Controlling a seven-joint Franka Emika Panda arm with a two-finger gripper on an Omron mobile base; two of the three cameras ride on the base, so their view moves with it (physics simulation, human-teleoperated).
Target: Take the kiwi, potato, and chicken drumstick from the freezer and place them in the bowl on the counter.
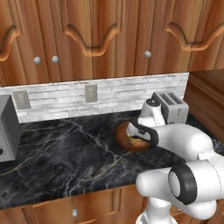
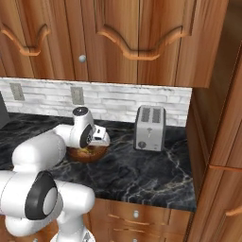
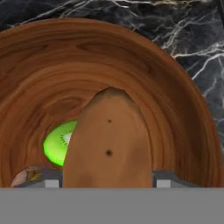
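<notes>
The tool is pinching a potato, a smooth tan oval with two dark specks, its blunt end pointing toward twelve o'clock in the hand view. It is hanging directly over the bowl, a shallow round dish of reddish-brown wood with curving grain rings. The kiwi (bright green cut face, pale core) is lying on the bowl's floor at about nine o'clock of the potato, partly hidden behind it. The bowl is sitting on the glossy black white-veined countertop, with a boxy metal toaster standing at its three o'clock in the right base view.
</notes>
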